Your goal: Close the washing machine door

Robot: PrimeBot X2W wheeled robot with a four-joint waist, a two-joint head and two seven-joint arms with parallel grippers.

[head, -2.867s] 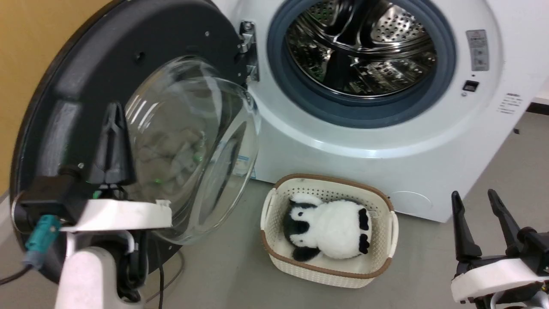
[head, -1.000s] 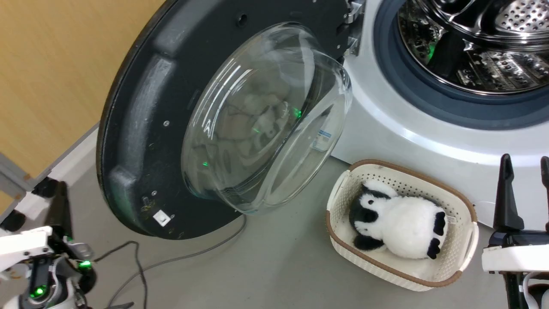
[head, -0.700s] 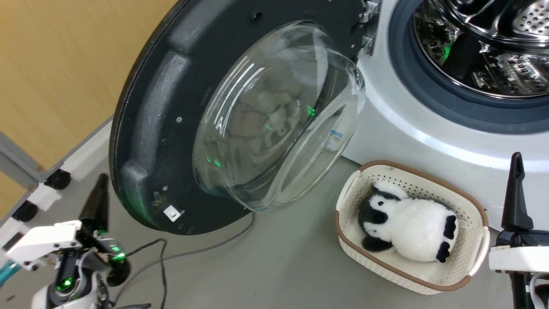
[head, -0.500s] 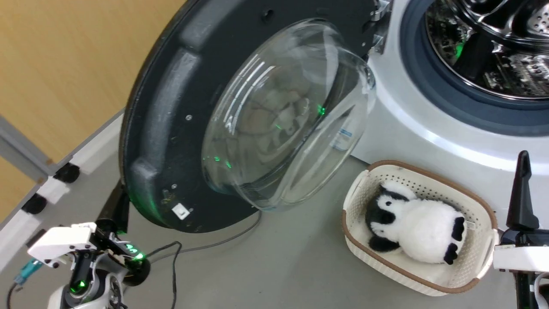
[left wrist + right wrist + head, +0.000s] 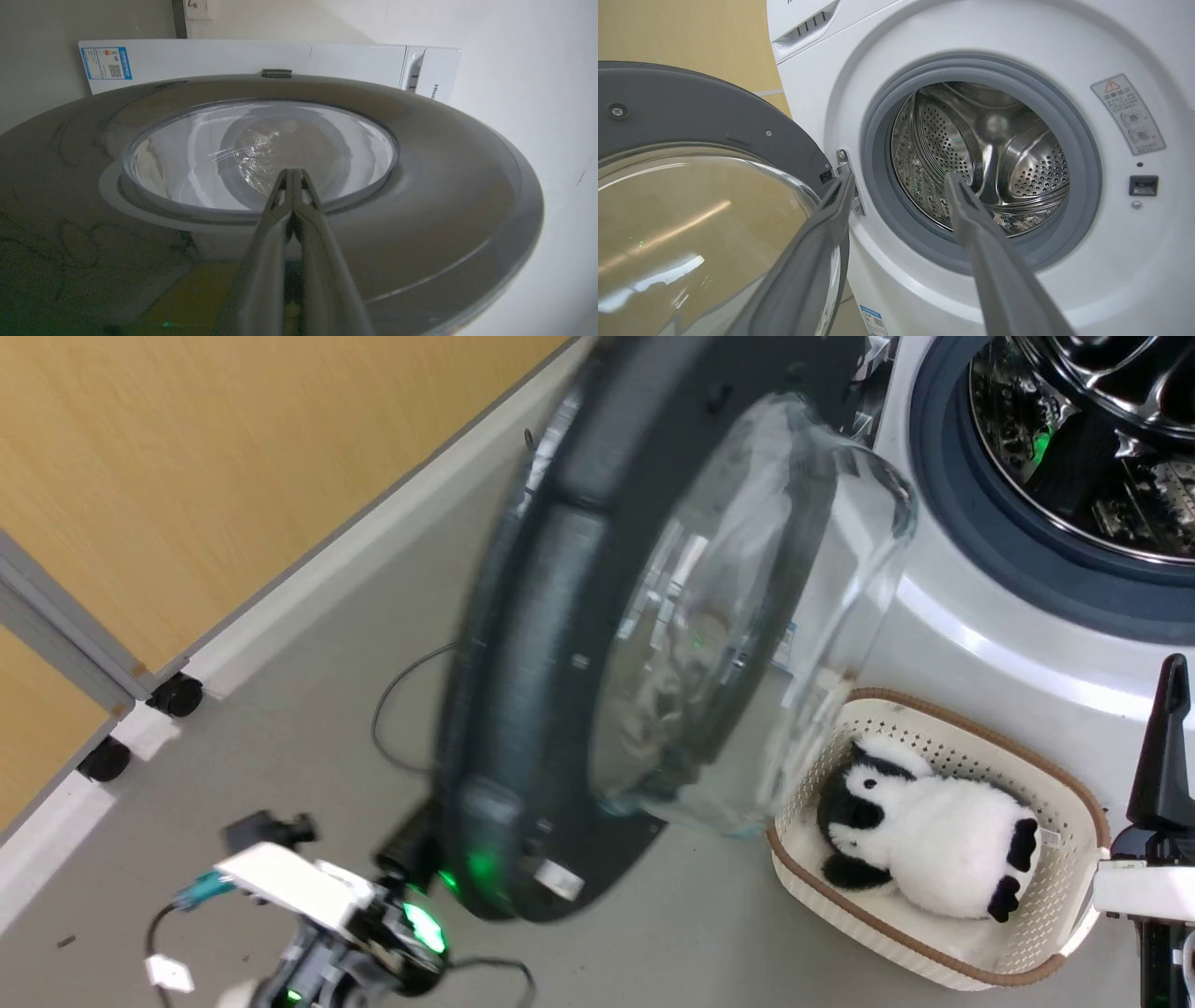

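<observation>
Left gripper (image 5: 292, 172), fingers (image 5: 273, 228) pinched together, bears on the door (image 5: 444, 196) just ahead; its tips could skid off the glossy face, leaving it unlatched.

I see the door (image 5: 541, 644) blurred at centre, my left gripper (image 5: 415, 840) at 7 o'clock by its lower edge, a basket (image 5: 887, 933) holding a plush toy (image 5: 934, 845) at 4 o'clock.
</observation>
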